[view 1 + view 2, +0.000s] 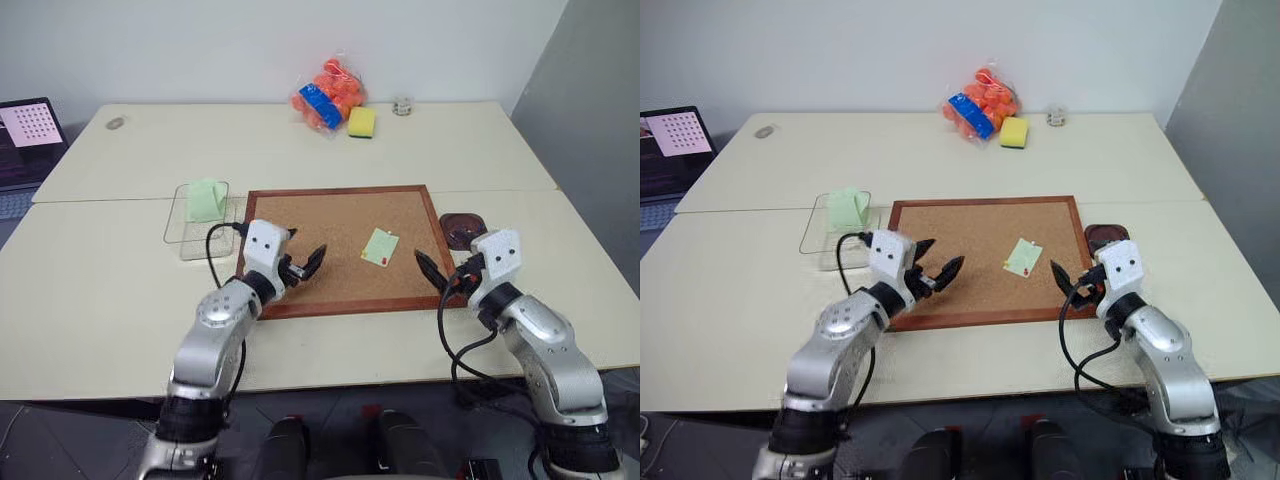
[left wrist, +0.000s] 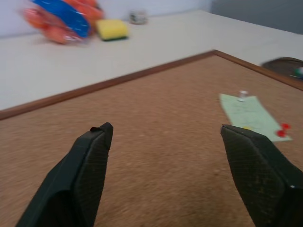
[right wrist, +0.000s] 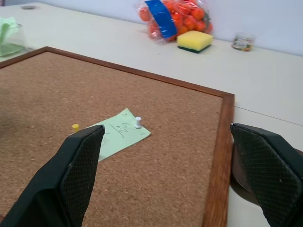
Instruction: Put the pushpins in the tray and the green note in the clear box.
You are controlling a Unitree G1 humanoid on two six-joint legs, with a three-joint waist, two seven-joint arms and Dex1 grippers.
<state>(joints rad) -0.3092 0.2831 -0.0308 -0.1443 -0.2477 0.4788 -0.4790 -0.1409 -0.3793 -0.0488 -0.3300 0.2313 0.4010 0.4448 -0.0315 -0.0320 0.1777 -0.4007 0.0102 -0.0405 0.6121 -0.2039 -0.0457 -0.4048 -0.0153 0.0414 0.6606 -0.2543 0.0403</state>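
The green note (image 1: 380,246) lay pinned on the cork board (image 1: 340,215), right of centre, with a white pushpin (image 3: 138,123), a yellow one (image 3: 75,127) and a red one (image 2: 283,129) on it. The left hand (image 1: 306,265) hung over the board's near left part, fingers apart, empty. The right hand (image 1: 437,272) stood wide open by the board's near right corner, empty. The tray (image 1: 462,227) sat just right of the board, apparently holding a pin. The clear box (image 1: 195,218) stood left, containing folded mint paper (image 1: 206,199).
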